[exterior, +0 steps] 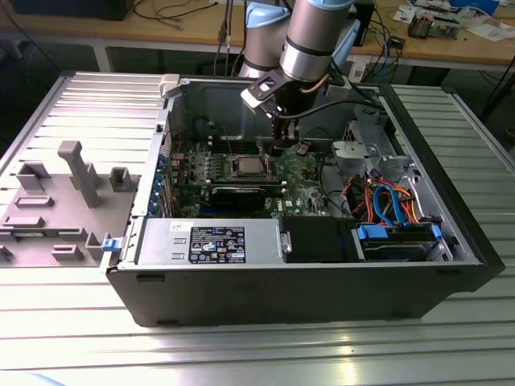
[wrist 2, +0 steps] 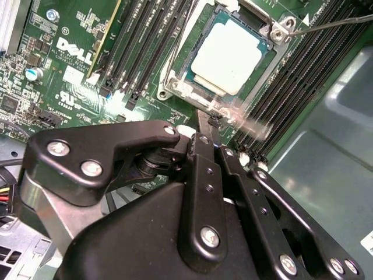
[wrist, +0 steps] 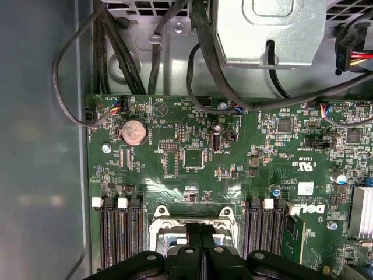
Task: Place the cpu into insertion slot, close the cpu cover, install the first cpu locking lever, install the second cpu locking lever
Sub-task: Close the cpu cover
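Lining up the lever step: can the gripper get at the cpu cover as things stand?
Probably yes. In the second wrist view the gripper, jaws together, sits right at the edge of the cpu cover, with nothing between them; the memory slots stand off to either side.

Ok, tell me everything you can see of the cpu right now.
The cpu is a small flat square chip with a matte silver-grey metal top, rounded corners and a thin dark green border. It lies flat, top up, seated in the insertion slot, whose silvery metal rim frames it, on the green board between rows of black memory slots. The gripper, fingers shut, sits at the slot's rim beside the chip, not on its top.
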Available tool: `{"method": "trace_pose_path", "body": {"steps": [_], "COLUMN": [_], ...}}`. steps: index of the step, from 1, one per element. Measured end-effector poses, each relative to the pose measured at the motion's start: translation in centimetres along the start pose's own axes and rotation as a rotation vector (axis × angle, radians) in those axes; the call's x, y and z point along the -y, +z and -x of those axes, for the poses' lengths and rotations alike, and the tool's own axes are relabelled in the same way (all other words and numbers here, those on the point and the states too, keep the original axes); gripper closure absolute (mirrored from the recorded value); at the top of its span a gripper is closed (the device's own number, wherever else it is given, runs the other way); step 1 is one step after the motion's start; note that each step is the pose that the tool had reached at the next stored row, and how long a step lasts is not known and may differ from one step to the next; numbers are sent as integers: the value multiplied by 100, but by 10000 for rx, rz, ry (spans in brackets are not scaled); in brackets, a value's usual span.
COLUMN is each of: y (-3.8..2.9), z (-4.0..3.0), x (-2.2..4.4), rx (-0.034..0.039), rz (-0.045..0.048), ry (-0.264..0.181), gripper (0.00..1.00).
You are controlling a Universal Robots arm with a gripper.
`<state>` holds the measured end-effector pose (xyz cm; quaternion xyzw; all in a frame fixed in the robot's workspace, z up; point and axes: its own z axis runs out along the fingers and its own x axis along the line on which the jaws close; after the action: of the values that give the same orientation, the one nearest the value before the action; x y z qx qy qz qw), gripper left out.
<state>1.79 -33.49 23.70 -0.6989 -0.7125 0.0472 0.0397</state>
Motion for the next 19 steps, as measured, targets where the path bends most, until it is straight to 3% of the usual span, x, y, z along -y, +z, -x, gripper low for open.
{"method": "trace_pose_path", "body": {"steps": [5, 11, 16, 19], "y": [9, 59, 91, 102], "z": [-1, -4, -8, -8], "x": [43, 213, 382, 442], "rx": [0, 9, 13, 16], "rz": [26, 217, 464, 564], "ry": [1, 3, 6, 7], "gripper": [89, 89, 89, 89]}}
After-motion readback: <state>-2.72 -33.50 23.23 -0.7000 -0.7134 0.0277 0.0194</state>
